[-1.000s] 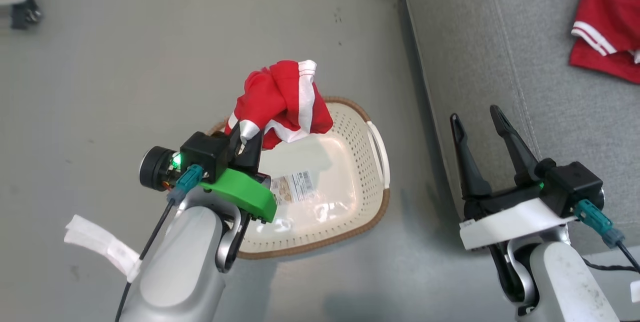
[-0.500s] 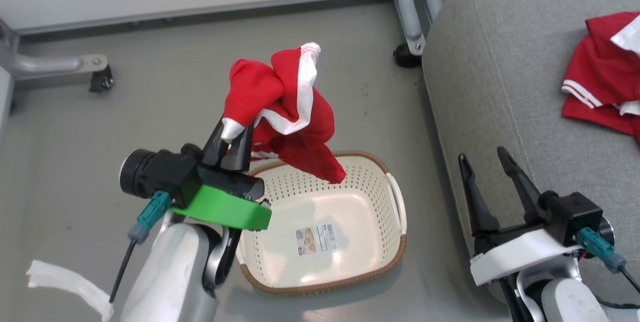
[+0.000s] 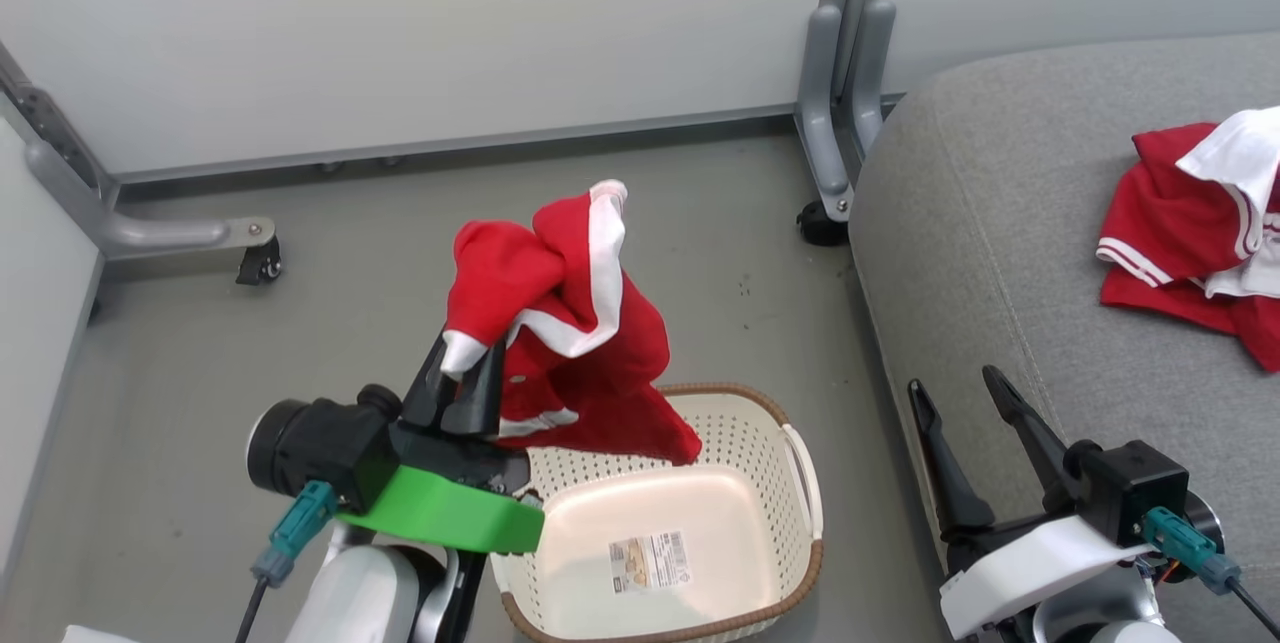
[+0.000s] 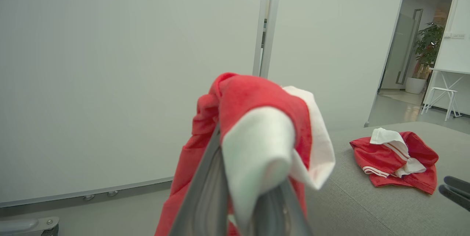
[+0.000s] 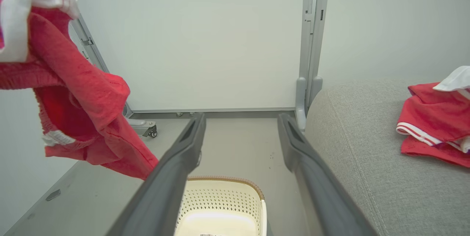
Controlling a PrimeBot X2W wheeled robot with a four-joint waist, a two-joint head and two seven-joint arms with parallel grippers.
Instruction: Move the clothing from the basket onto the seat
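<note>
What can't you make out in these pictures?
- Head view: the shirt on the seat is cut off by the right edge.
- Head view: the label in the basket is too small to read.
- Left wrist view: the red garment, close and blurred, covers the left claw tips.

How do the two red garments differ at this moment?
The held garment hangs bunched from the shut left hand, clear of the basket; the other garment lies crumpled on the seat. The held garment is gripped at its white band; the other garment is untouched. Both are red with white trim.
</note>
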